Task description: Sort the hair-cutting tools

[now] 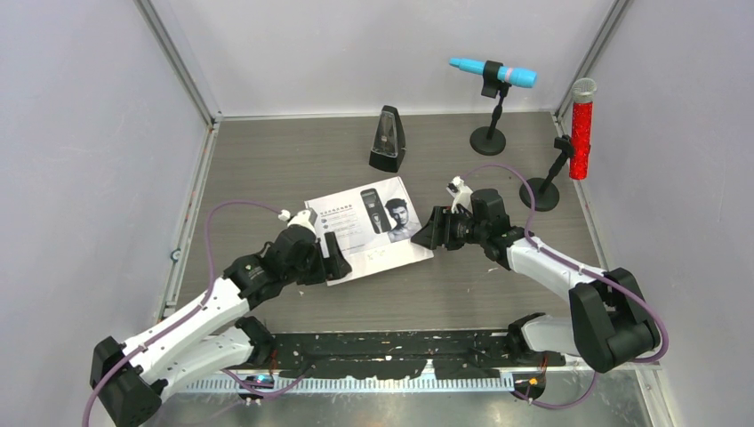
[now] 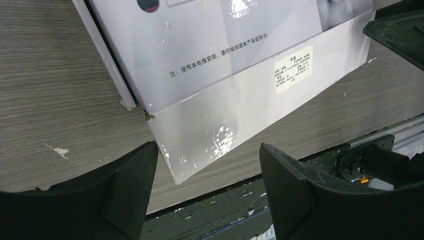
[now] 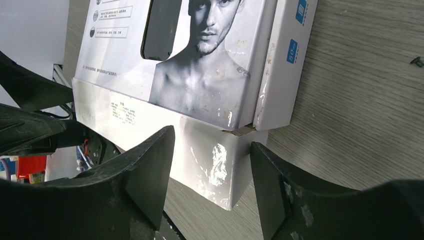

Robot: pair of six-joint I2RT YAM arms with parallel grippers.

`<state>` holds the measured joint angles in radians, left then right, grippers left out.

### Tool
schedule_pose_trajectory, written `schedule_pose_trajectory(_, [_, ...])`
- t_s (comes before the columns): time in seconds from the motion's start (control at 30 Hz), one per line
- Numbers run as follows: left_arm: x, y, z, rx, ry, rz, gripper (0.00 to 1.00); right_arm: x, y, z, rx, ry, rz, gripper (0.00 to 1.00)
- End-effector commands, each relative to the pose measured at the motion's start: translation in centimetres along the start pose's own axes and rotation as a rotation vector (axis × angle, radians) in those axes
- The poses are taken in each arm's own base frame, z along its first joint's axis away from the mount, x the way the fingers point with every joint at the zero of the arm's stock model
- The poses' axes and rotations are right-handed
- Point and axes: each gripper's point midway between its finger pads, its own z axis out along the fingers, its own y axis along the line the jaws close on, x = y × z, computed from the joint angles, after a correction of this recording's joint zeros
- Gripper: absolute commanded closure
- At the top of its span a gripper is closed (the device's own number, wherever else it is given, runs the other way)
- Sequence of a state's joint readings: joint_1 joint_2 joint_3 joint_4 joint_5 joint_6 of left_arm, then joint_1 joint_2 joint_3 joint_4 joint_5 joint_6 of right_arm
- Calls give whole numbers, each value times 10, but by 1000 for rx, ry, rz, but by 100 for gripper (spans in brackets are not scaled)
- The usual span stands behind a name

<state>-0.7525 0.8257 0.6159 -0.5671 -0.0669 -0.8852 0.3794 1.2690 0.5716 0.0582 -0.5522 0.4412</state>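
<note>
Your left claw (image 1: 336, 264) and right claw (image 1: 427, 229) both gape wide at opposite ends of the near side wall of the white clipper box (image 1: 369, 229), lying flat mid-tabletop (image 1: 267, 169) with no loose tools showing; expect light, glossy, crushable cardboard, so pinch gently at its stiff corners.

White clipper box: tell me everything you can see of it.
The white clipper box lies flat on the table: glossy cardboard, the lid printed with a black clipper, a bare-chested man and Chinese text, over a plain white base with a small label on its near wall. The open left tool and right tool each straddle a near corner.
</note>
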Motion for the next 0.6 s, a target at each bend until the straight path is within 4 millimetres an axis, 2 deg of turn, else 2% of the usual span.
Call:
schedule_pose_trajectory(0.0, [-13,-22,-7,43,-32,7,23,-5,11,1,-55,-18,-33,34])
schedule_pose_trajectory(0.57, [-8,-22,-9,17,-23,35,22,-4,12,1,-57,-16,-34,34])
